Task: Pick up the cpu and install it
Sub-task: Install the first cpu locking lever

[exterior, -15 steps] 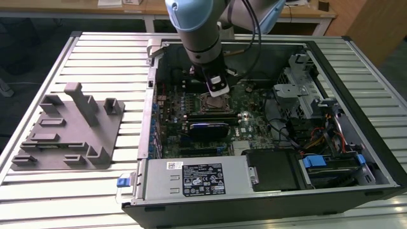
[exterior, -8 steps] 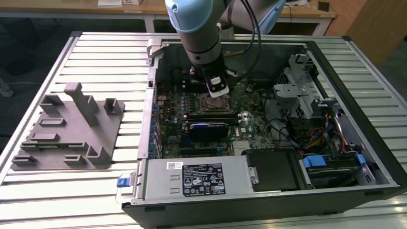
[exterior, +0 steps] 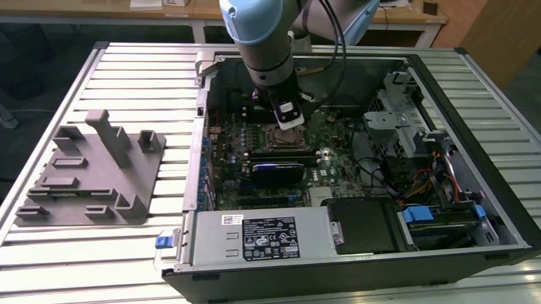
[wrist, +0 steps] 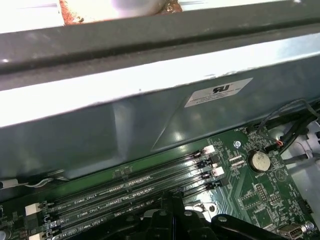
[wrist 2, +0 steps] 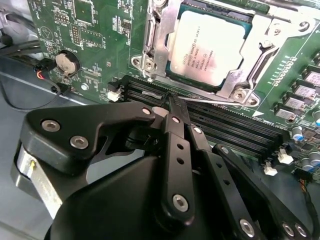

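Note:
The cpu [wrist 2: 207, 47], a silvery square chip with print on top, lies flat in the metal-framed motherboard socket [wrist 2: 260, 60], whose frame edges overlap its border. My gripper [wrist 2: 173, 102] hovers just beside the socket, over the black memory slots [wrist 2: 225, 125]. Its black fingers meet at the tip, shut, with nothing between them. In the exterior view the gripper [exterior: 290, 124] hangs inside the open computer case, right above the socket [exterior: 279, 139]. In the first wrist view the gripper [wrist: 170, 204] points at the memory slots [wrist: 130, 187].
The case's grey metal wall [wrist: 150, 115] stands close behind the memory slots. A coin battery [wrist 2: 66, 62] and thin cables sit on the board. A drive cage [exterior: 406, 120], a power supply [exterior: 262, 234] and wire bundles crowd the case. A grey fixture [exterior: 93, 171] lies on the slatted table.

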### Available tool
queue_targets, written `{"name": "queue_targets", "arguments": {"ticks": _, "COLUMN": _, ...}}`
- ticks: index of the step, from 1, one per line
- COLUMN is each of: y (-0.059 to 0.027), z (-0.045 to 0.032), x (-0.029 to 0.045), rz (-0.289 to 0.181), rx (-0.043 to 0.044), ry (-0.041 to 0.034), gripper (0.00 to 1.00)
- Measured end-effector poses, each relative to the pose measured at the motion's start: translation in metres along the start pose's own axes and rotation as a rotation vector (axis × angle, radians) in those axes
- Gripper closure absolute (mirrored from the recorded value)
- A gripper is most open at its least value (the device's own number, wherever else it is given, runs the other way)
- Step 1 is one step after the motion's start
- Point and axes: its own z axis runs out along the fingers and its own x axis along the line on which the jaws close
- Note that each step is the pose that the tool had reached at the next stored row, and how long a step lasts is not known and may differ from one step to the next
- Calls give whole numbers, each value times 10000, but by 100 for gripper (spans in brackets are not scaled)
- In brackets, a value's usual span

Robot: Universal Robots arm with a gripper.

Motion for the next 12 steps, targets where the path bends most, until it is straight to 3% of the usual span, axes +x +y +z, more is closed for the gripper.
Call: {"name": "queue_targets", "arguments": {"ticks": 12, "y": -9, "z": 44, "x": 11, "rz": -6, "rx": 21, "ry": -7, "gripper": 89}}
